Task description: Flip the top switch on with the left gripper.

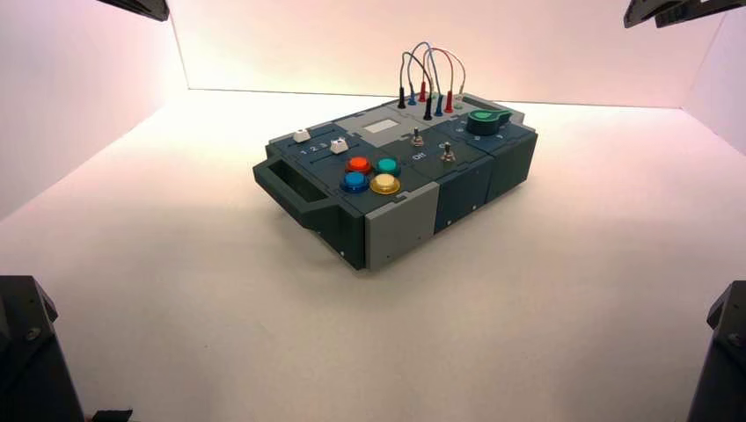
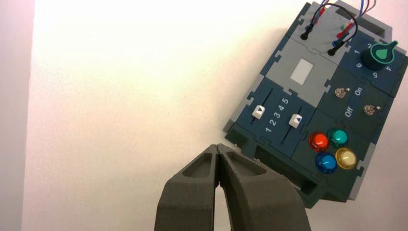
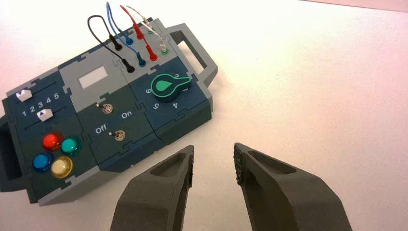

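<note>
The left gripper (image 2: 217,146) hung at the box's (image 1: 401,230) eight o'clock, fingers closed, probably to nudge the top switch (image 1: 418,139), at two o'clock from the coloured buttons (image 1: 359,164). The right gripper (image 3: 214,146), fingers apart, sat idle at four.
</note>
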Robot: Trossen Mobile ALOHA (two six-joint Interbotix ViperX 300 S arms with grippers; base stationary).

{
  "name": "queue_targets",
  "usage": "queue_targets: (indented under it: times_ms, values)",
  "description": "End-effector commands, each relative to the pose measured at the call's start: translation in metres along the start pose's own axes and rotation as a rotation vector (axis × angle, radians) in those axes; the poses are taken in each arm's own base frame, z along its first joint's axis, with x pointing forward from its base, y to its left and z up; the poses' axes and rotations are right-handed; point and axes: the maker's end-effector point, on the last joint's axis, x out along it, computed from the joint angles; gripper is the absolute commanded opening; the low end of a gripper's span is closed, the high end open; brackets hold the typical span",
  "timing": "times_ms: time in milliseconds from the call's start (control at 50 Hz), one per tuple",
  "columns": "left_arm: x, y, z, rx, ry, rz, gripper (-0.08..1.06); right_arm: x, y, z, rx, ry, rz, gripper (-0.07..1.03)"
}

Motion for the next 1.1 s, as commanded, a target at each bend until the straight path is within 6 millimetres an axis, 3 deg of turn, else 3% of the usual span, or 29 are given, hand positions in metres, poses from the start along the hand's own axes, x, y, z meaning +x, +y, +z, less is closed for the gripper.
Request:
queue_targets:
  times_ms: [20, 260, 540, 720, 900, 1100]
  values:
    - [-0.003, 0.001, 0.008, -0.001, -0.028, 0.003, -0.03, -0.002, 0.001, 0.007, 0.0, -0.021, 0.002, 0.46]
    - [-0.004, 0.0, 0.003, 0.001, -0.017, 0.002, -0.03, -0.002, 0.0, 0.006, 0.001, -0.017, 0.001, 0.46]
    - [-0.02, -0.006, 0.013, -0.001, 0.012, -0.025, -0.02, -0.006, 0.001, 0.009, -0.012, -0.001, 0.004, 0.46]
    - [-0.035, -0.021, 0.02, 0.034, 0.082, -0.073, 0.14, -0.01, 0.001, 0.015, -0.032, 0.015, 0.002, 0.46]
    - [-0.052, -0.043, 0.028, 0.037, 0.13, -0.142, 0.47, -0.017, 0.001, 0.037, -0.085, 0.008, -0.007, 0.46]
    - [-0.051, -0.061, 0.012, -0.134, 0.243, -0.225, 0.49, -0.019, -0.001, 0.05, -0.128, 0.058, -0.019, 0.48]
